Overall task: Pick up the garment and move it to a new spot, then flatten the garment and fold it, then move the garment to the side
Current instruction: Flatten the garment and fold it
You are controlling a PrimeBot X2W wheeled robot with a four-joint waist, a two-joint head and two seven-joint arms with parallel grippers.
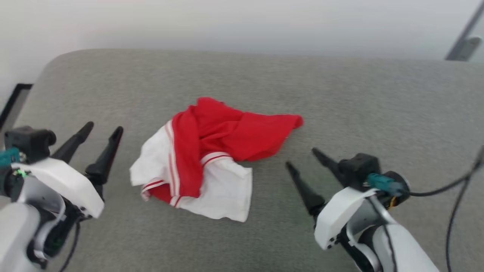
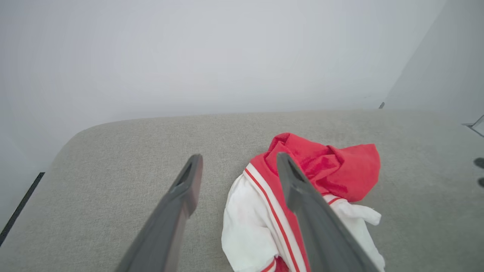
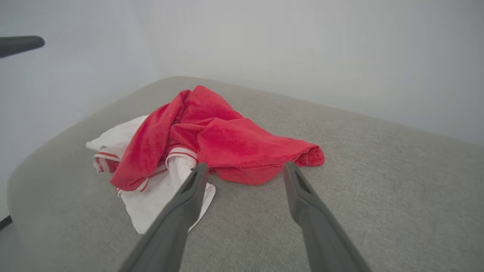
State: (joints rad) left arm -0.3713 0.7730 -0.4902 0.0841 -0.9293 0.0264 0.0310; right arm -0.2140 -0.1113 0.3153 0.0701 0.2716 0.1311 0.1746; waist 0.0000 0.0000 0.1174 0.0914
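Observation:
The garment (image 1: 211,151) lies crumpled in the middle of a grey cushioned surface (image 1: 340,94), bright red cloth bunched over two white cuff ends edged with thin red and white stripes. My left gripper (image 1: 103,129) hovers open to its left, nothing between the fingers. In the left wrist view the garment (image 2: 325,166) sits just beyond and right of the open left gripper (image 2: 240,161). My right gripper (image 1: 302,158) stands open at the garment's right, apart from it. The right wrist view has the garment (image 3: 211,139) just past the open right gripper (image 3: 244,169).
The grey surface (image 3: 378,170) has a rounded far-left corner and ends at a pale wall. A dark floor strip (image 1: 13,100) shows off its left edge. A black cable (image 1: 453,196) trails from my right wrist. Bare cushion lies all around the garment.

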